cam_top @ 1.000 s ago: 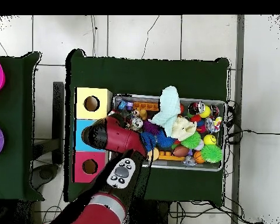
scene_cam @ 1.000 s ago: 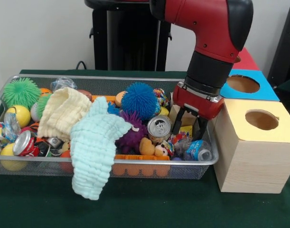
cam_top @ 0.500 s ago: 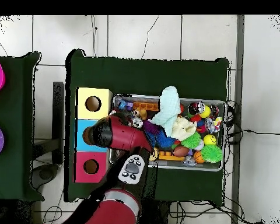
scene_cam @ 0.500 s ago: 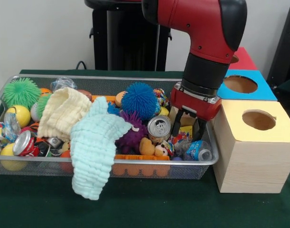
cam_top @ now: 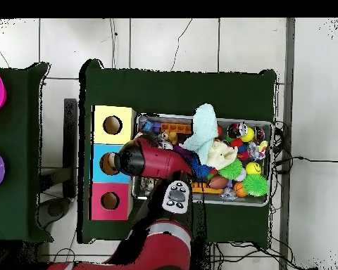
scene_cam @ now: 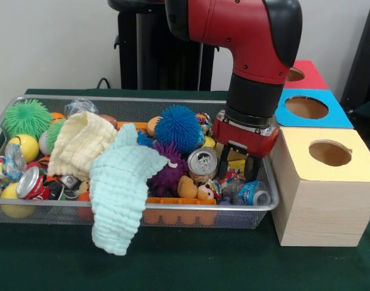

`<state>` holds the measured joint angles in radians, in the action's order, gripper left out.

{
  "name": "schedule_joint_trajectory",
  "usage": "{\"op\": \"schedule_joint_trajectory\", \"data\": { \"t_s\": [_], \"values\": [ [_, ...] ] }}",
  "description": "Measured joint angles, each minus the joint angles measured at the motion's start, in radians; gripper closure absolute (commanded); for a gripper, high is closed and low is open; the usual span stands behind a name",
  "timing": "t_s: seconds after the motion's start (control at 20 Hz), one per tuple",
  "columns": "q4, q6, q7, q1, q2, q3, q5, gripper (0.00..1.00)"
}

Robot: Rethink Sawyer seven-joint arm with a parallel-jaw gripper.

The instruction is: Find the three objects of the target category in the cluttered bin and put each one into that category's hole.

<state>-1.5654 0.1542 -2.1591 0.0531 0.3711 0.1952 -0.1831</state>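
Hand [scene_cam: 238, 170] hangs low inside the wire bin [scene_cam: 266, 206] at the end nearest the yellow-topped box [scene_cam: 324, 191], its dark fingers [scene_cam: 223, 165] spread apart and closed on nothing. A silver can [scene_cam: 203, 163] stands just beside the hand, toward the bin's middle, upright with its top showing. A small blue-labelled bottle [scene_cam: 250, 193] lies on its side just below the fingertips, against the bin's front rim. A blue spiky ball [scene_cam: 178, 128] sits behind the can.
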Motion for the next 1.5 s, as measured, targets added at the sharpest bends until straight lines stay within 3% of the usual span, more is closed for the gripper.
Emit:
{"op": "schedule_joint_trajectory", "data": {
  "t_s": [0.2,0.35,0.55,0.8,1.5],
  "values": [
    [0.013,0.048,0.0,-0.028,0.012,-0.028,0.043,0.0],
    [0.047,0.166,0.0,-0.074,0.022,-0.071,0.067,0.0],
    [0.067,0.227,0.0,-0.105,0.023,-0.103,0.082,0.0],
    [0.075,0.259,0.0,-0.145,0.029,-0.148,0.121,0.0],
    [0.079,0.334,0.0,-0.154,0.075,-0.186,0.172,0.0]
  ]
}}
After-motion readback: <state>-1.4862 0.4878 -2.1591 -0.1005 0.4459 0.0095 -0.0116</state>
